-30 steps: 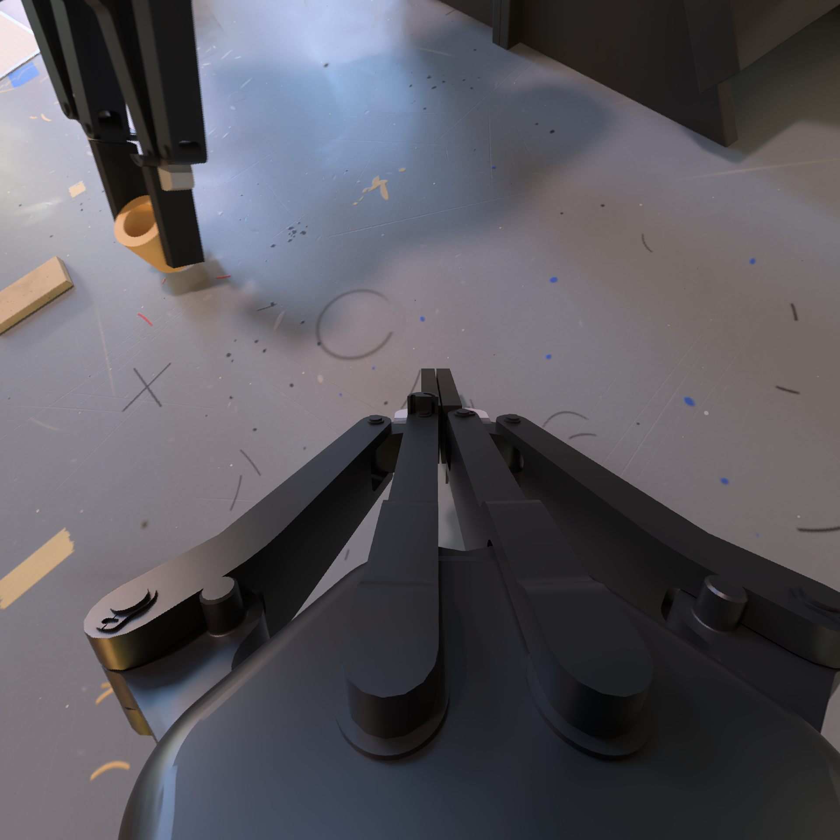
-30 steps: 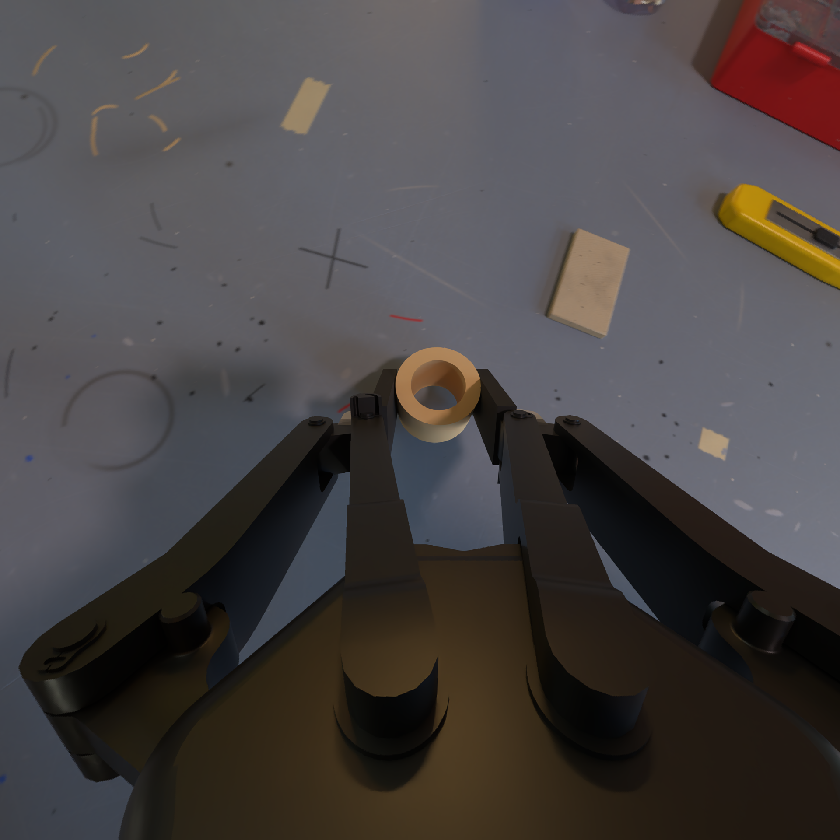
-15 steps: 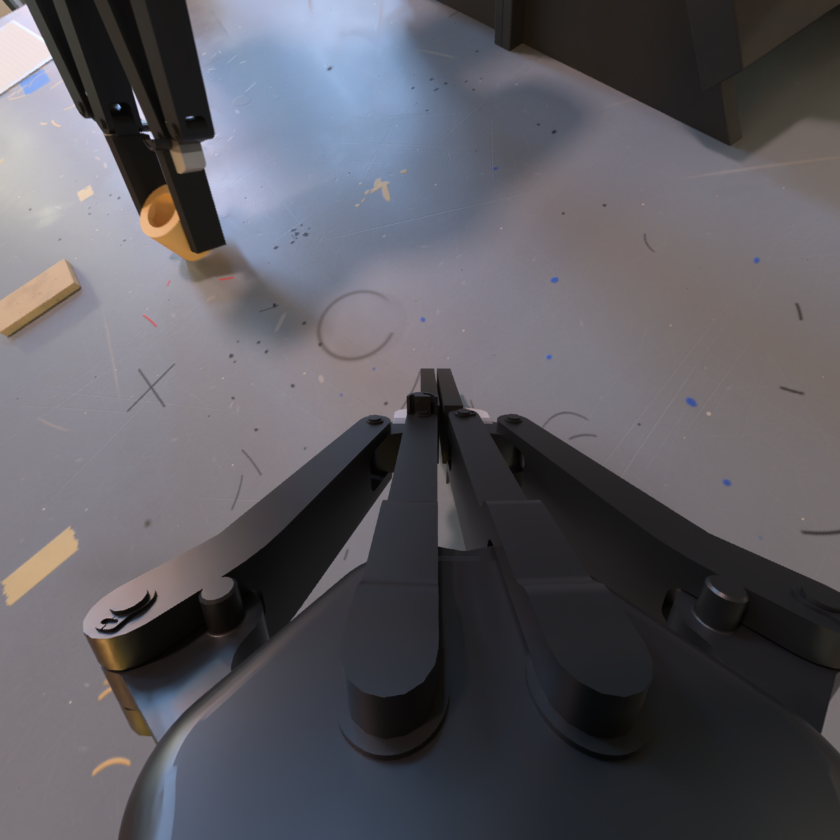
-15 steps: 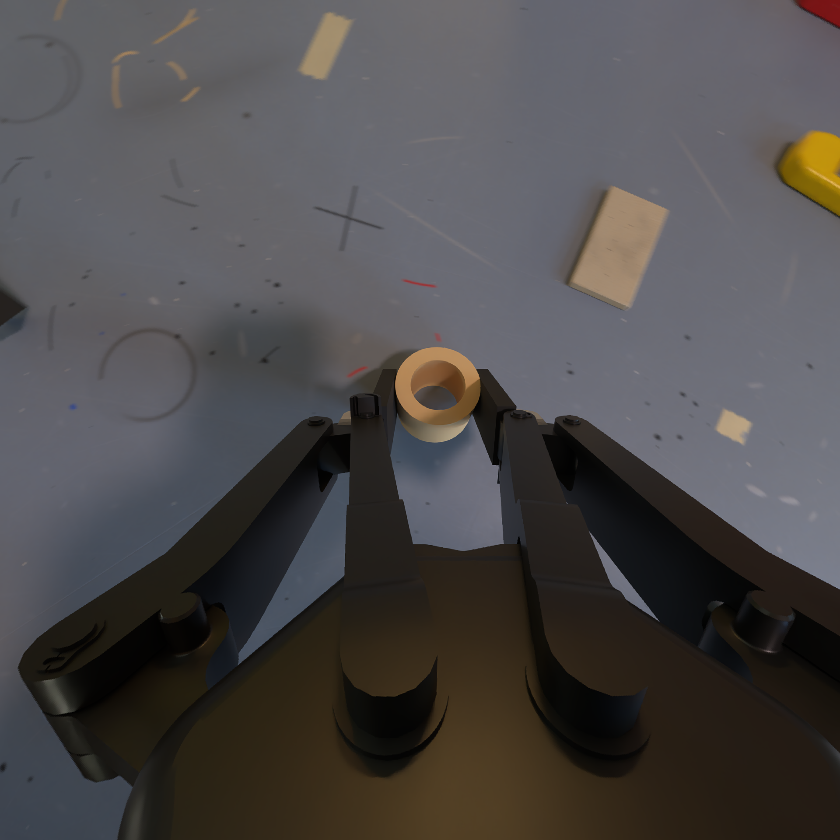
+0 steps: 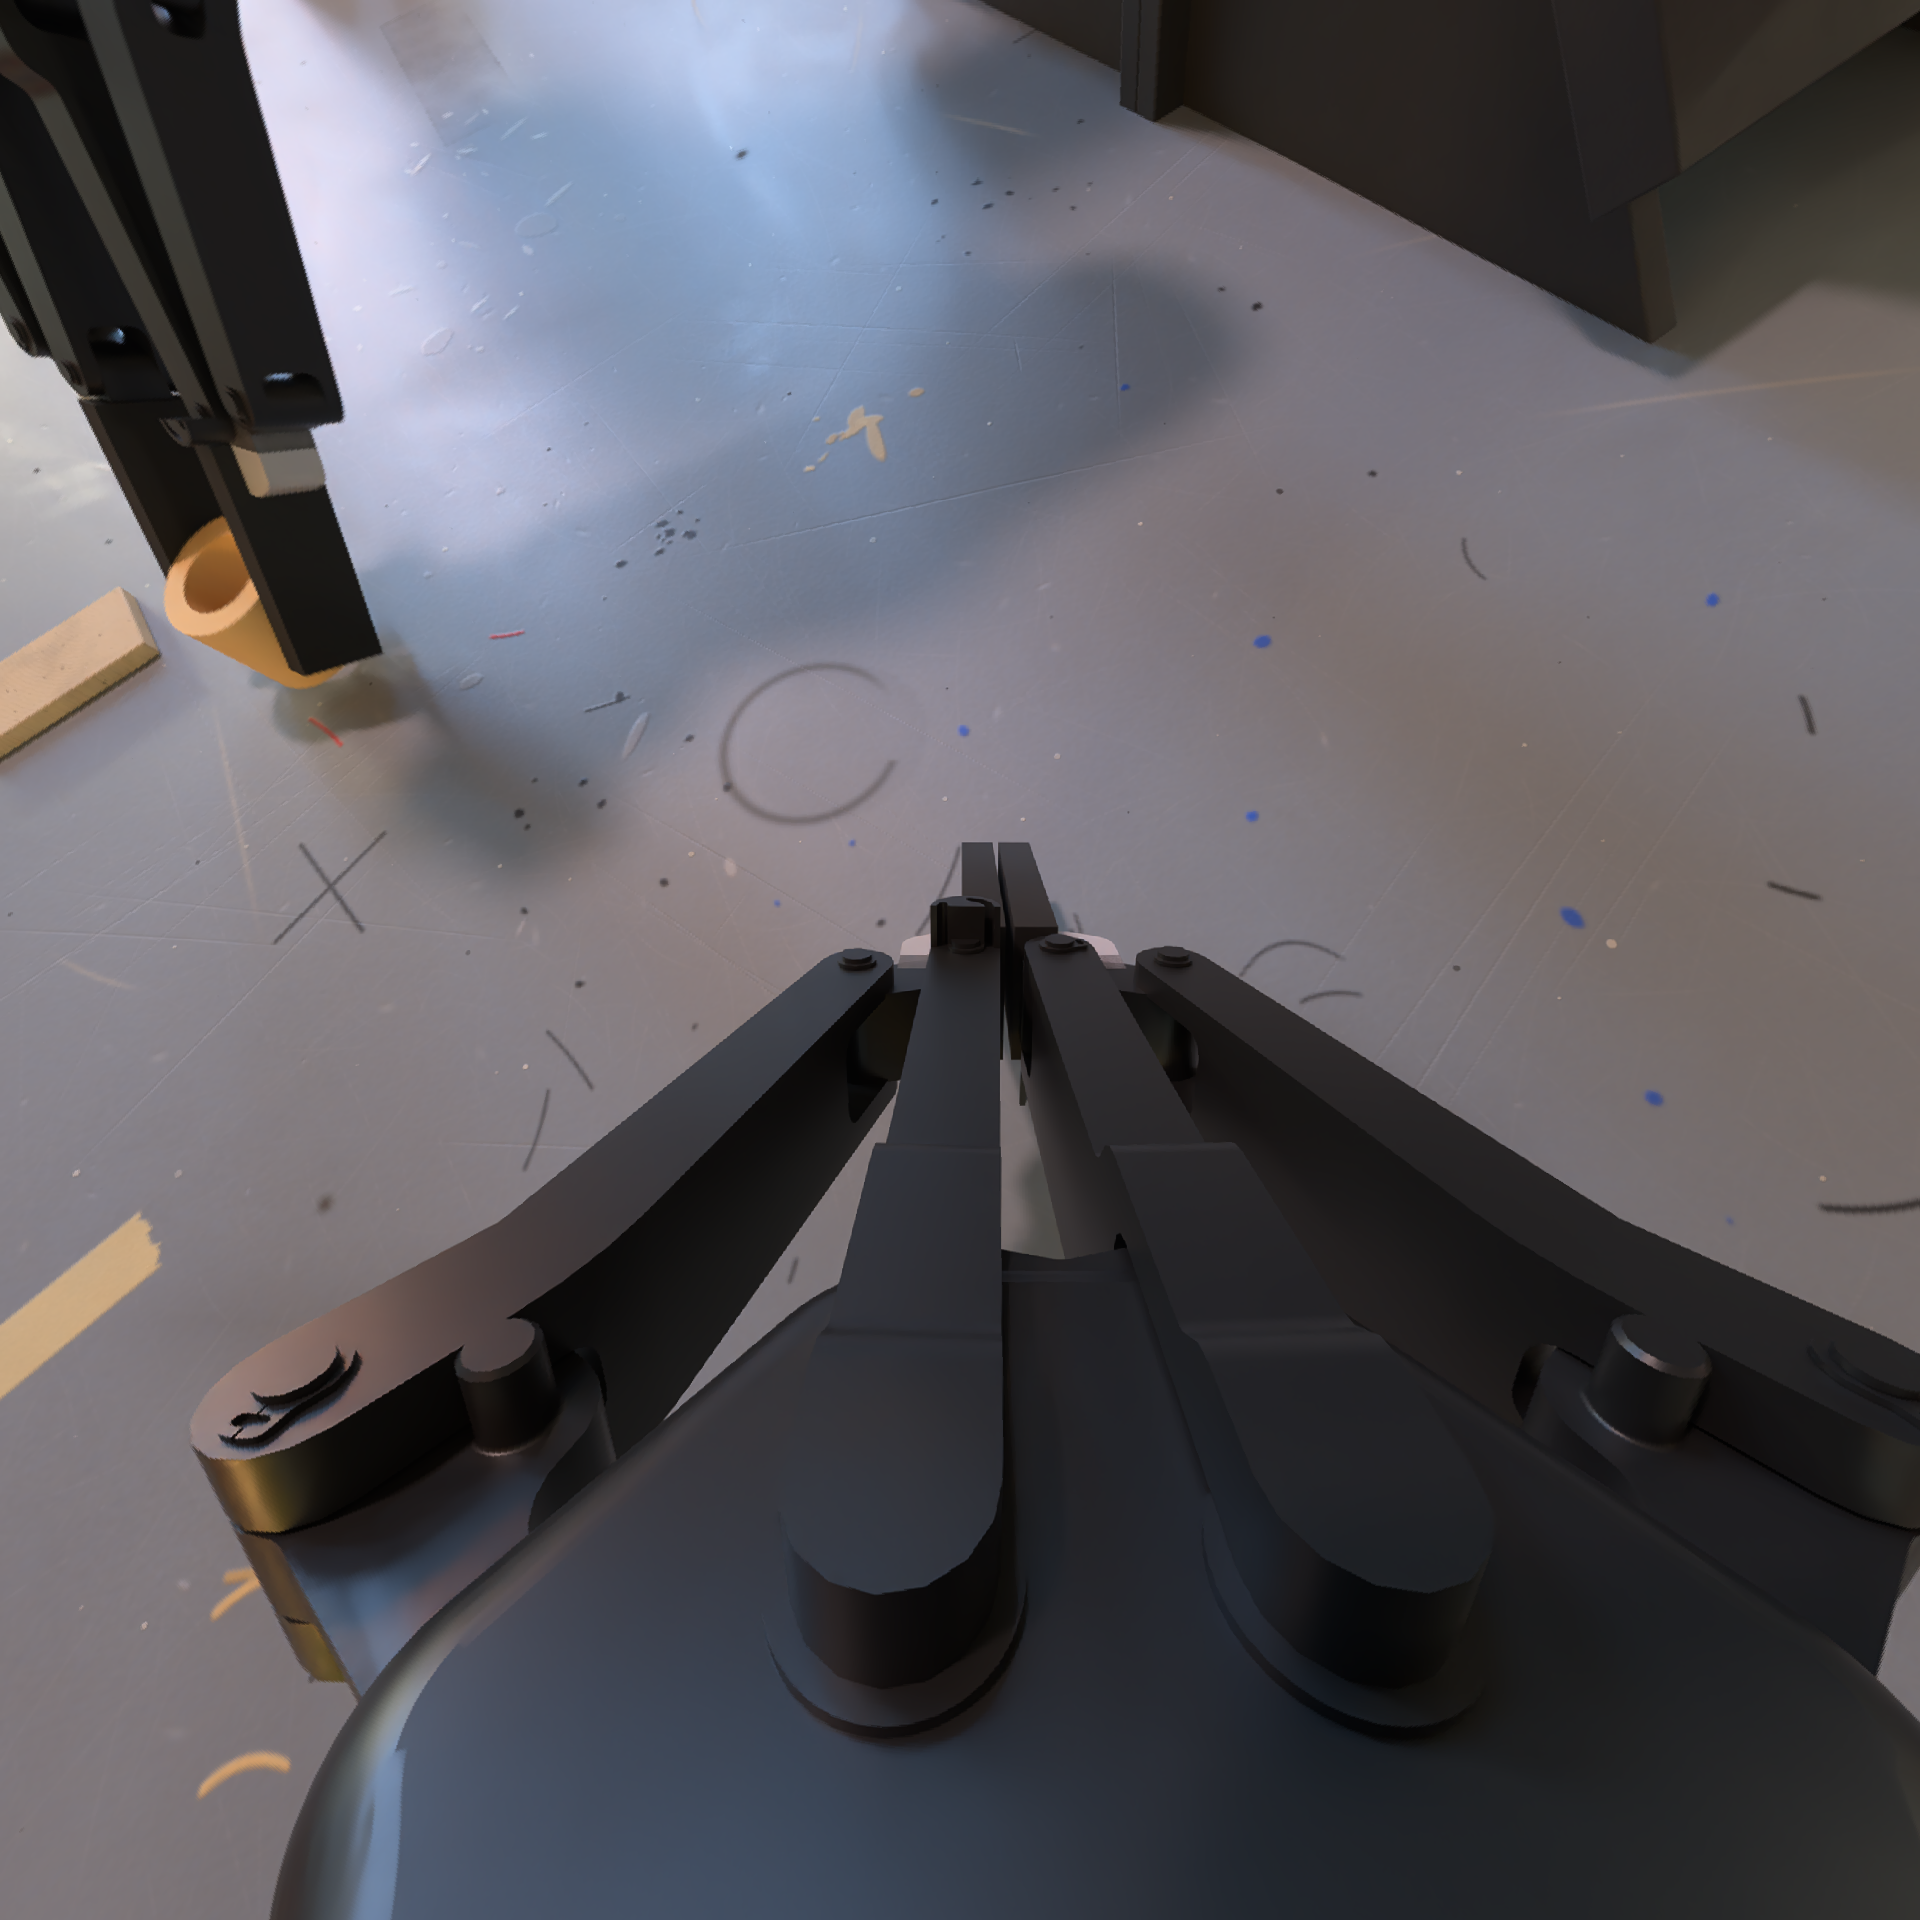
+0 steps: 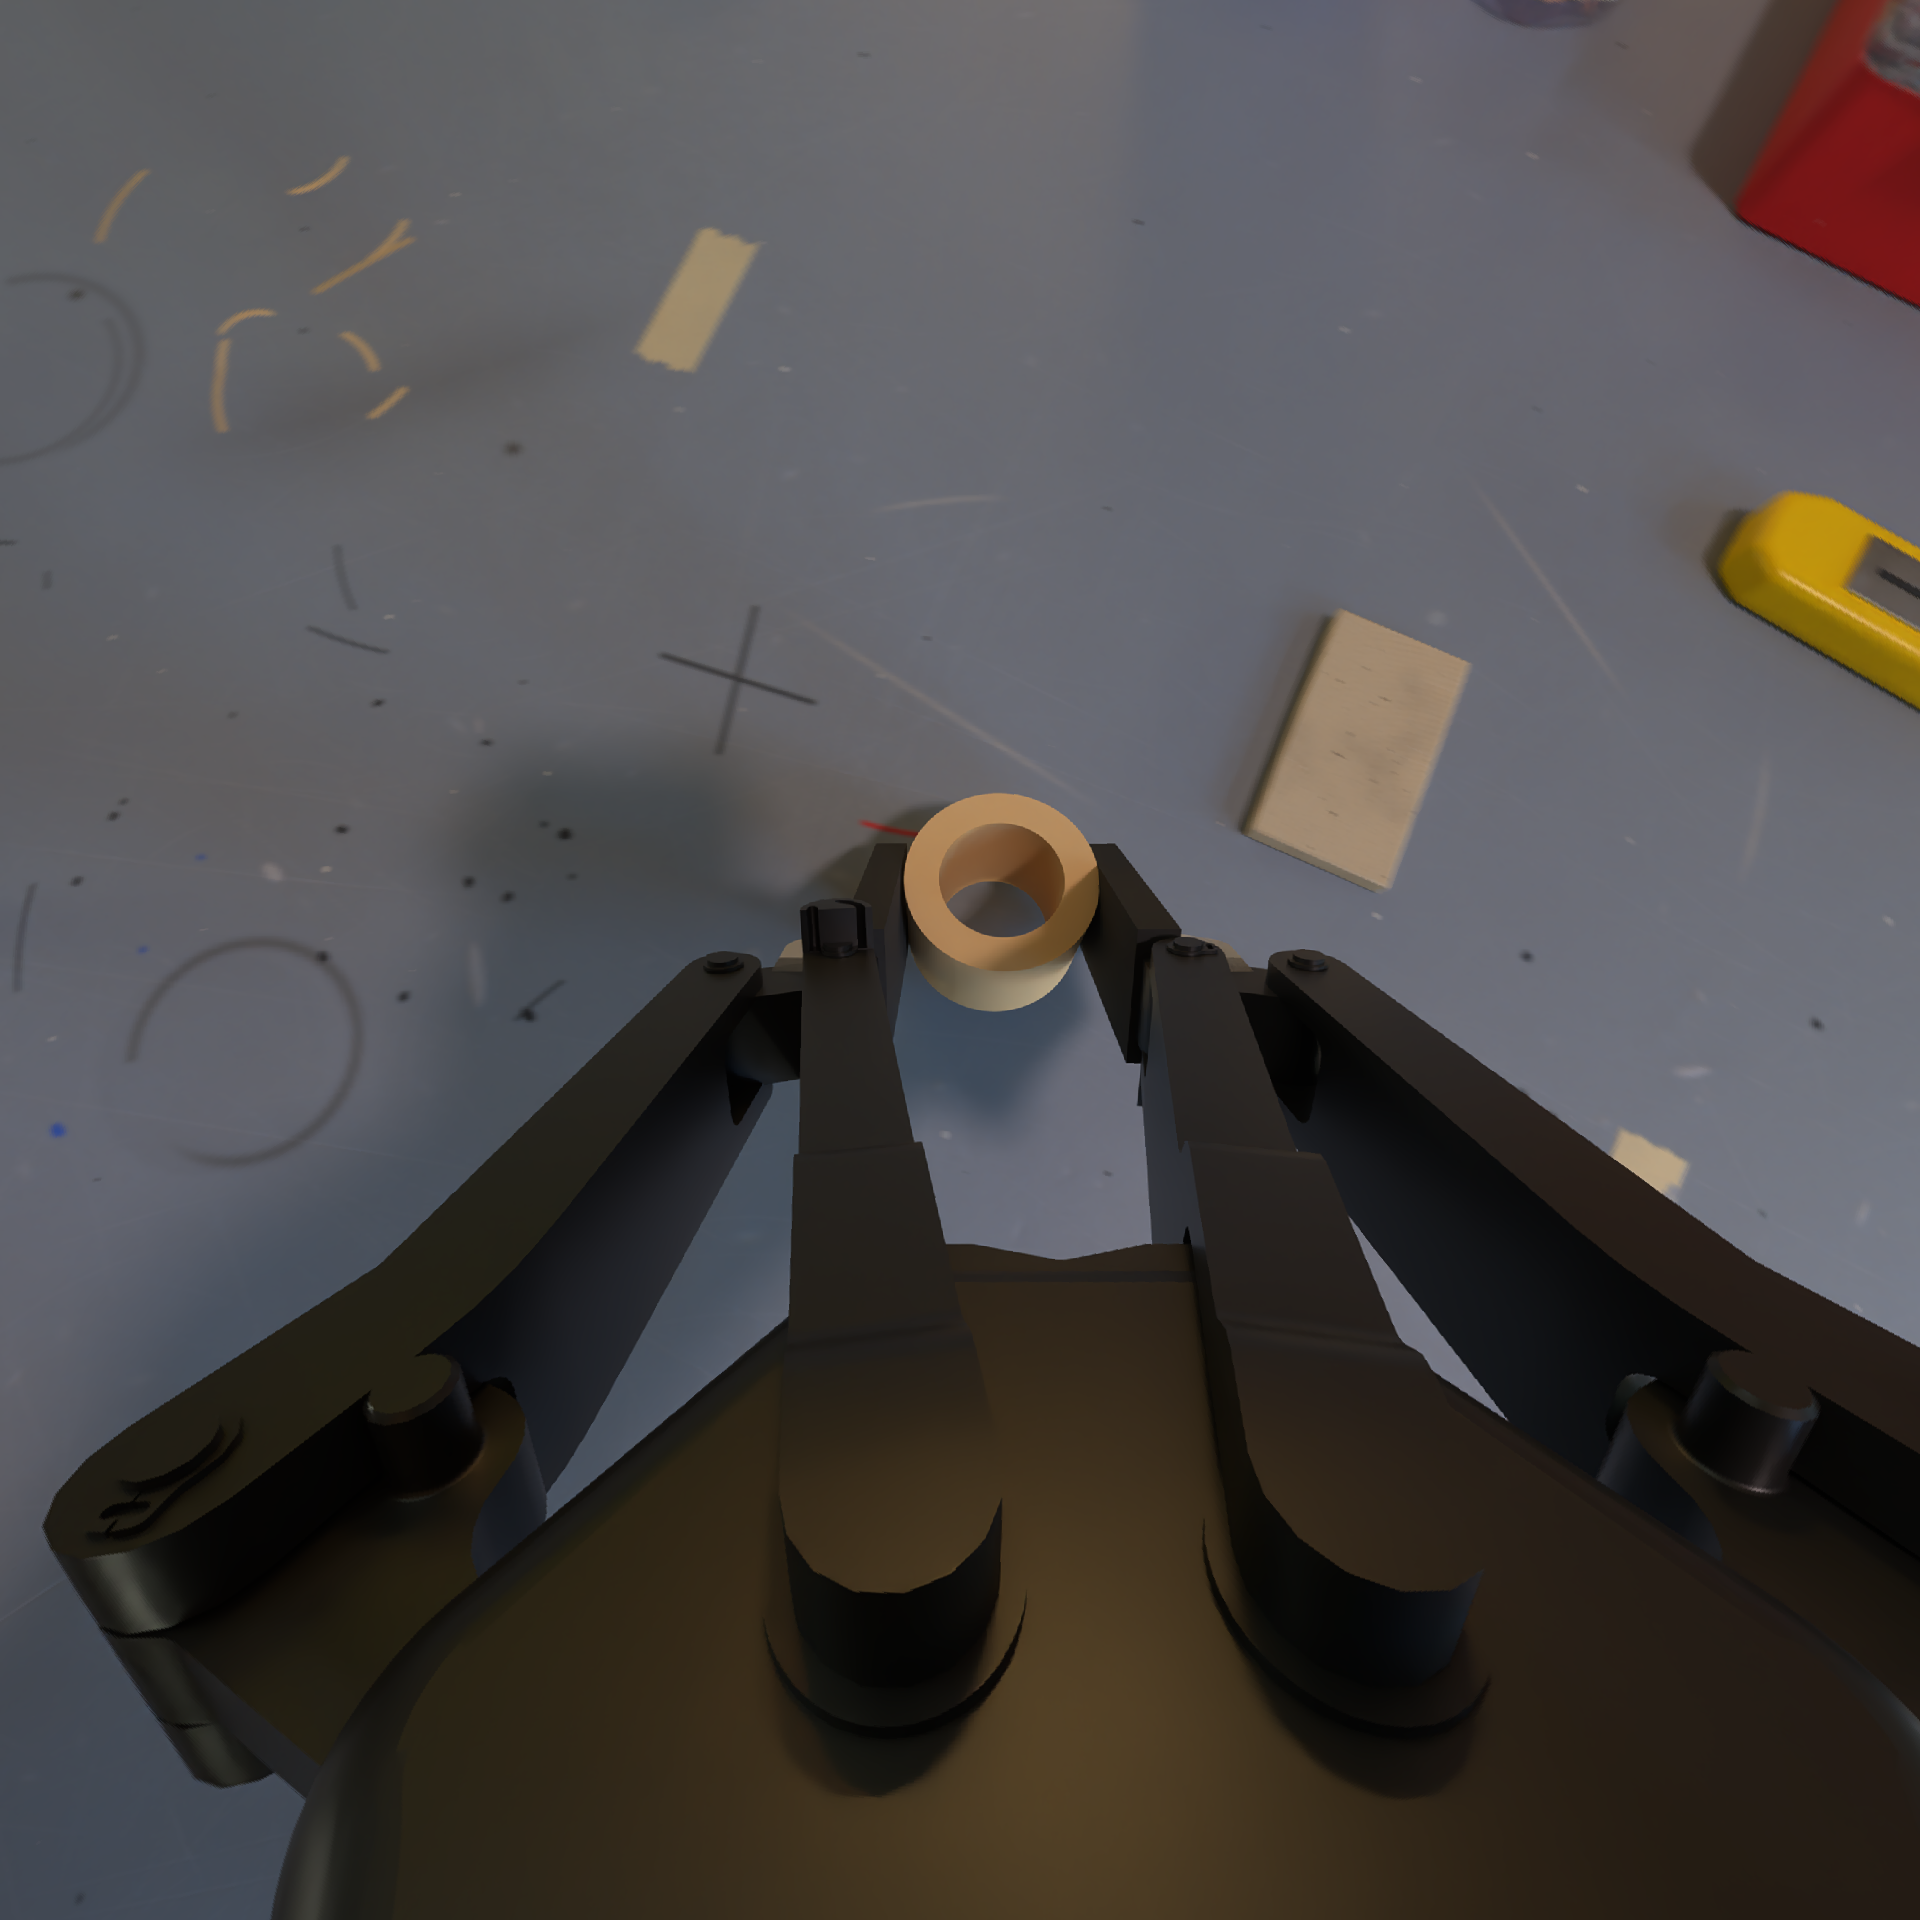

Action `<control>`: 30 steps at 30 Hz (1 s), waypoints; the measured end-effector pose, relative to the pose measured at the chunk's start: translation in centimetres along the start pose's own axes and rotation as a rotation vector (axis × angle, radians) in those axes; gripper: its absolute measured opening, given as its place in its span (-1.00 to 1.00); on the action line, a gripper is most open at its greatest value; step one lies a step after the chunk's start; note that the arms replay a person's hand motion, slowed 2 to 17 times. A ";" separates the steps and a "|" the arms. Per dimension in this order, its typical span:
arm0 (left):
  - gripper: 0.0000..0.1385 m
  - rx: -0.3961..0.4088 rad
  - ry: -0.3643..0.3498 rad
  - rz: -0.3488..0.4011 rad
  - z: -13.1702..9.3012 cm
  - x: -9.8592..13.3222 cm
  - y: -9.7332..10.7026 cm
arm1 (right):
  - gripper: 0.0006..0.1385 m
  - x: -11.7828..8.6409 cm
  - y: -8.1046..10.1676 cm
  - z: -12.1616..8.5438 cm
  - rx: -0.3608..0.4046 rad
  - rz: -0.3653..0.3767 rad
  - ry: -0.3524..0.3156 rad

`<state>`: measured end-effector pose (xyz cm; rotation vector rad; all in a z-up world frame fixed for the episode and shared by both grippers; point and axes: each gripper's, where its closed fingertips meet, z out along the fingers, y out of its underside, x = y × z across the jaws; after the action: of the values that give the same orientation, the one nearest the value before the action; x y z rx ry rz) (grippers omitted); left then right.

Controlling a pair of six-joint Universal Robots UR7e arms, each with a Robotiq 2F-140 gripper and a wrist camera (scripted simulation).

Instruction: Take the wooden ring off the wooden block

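My right gripper (image 6: pixel 1000 883) is shut on the wooden ring (image 6: pixel 1000 961), a short tan tube, and holds it just above the grey table. The flat pale wooden block (image 6: pixel 1356 748) lies on the table to the ring's right, apart from it. In the left wrist view the right gripper (image 5: pixel 265 623) hangs at the far left with the ring (image 5: pixel 223 608) between its fingers, and the block (image 5: pixel 68 665) lies beside it at the left edge. My left gripper (image 5: pixel 995 868) is shut and empty over the table's middle.
A yellow utility knife (image 6: pixel 1829 597) and a red box (image 6: pixel 1849 156) lie at the right of the right wrist view. A strip of tape (image 6: pixel 696 301) lies farther back. A dark structure (image 5: pixel 1455 135) stands at the top right of the left wrist view.
The right gripper, still holding the ring, first moved away from the block, then came back towards it and lower over the table. The left gripper has stayed still.
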<state>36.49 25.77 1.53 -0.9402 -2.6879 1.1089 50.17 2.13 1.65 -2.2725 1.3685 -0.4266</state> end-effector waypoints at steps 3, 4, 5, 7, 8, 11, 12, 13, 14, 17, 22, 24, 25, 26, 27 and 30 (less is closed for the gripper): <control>-0.98 0.002 -0.003 0.001 0.0 0.0 0.0 | -0.36 1.7 0.8 -0.4 -0.003 0.034 0.004; -0.98 0.003 -0.003 0.001 0.0 0.0 0.0 | -0.36 1.8 1.1 -0.6 -0.007 0.036 -0.002; -0.98 0.004 -0.002 0.001 0.0 0.0 0.0 | -0.36 1.7 1.4 -0.8 -0.015 0.033 -0.007; -0.98 0.007 0.000 0.000 0.0 0.0 0.0 | -0.36 1.1 2.1 -1.2 -0.036 0.012 -0.017; -0.98 0.009 0.001 -0.001 0.0 0.0 0.0 | -0.36 0.5 2.4 -1.4 -0.051 -0.006 -0.024; -0.98 0.012 0.004 -0.003 0.0 0.0 0.0 | -0.36 -1.9 3.1 -1.8 -0.101 -0.077 -0.060; -0.98 0.012 0.005 -0.004 0.0 0.0 0.0 | -0.36 -2.9 3.1 -1.9 -0.116 -0.102 -0.076; -0.98 0.011 0.007 -0.004 0.0 0.0 0.0 | -0.36 -3.8 3.1 -1.9 -0.129 -0.127 -0.093; -0.98 0.010 0.008 -0.005 0.0 0.0 0.0 | -0.36 -4.7 3.1 -1.9 -0.140 -0.150 -0.108; -0.98 0.006 0.013 -0.007 0.0 -0.1 0.0 | -0.36 -6.1 2.3 -1.6 -0.151 -0.208 -0.118; -0.98 -0.003 0.015 -0.006 0.0 0.0 0.0 | -0.36 -4.1 -0.1 -0.1 -0.112 -0.202 -0.043; -0.98 -0.006 0.013 -0.003 0.0 0.0 0.0 | -0.36 -2.1 -1.0 0.4 -0.082 -0.150 -0.015; -0.98 -0.007 0.011 -0.003 0.0 0.0 0.0 | -0.36 -1.1 -1.4 0.7 -0.068 -0.120 -0.008; -0.98 -0.007 0.010 -0.003 0.0 0.0 0.0 | -0.36 -0.2 -1.6 0.9 -0.054 -0.089 -0.007; -0.98 -0.007 0.009 -0.003 0.0 0.0 0.0 | -0.36 0.7 -1.8 1.1 -0.042 -0.060 -0.008; -0.98 -0.006 0.006 -0.002 0.0 -0.1 0.0 | -0.36 3.1 -1.8 1.2 -0.018 0.004 -0.010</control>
<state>36.56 25.78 1.52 -0.9397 -2.6881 1.0960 53.49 0.39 1.67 -2.2830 1.3767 -0.4029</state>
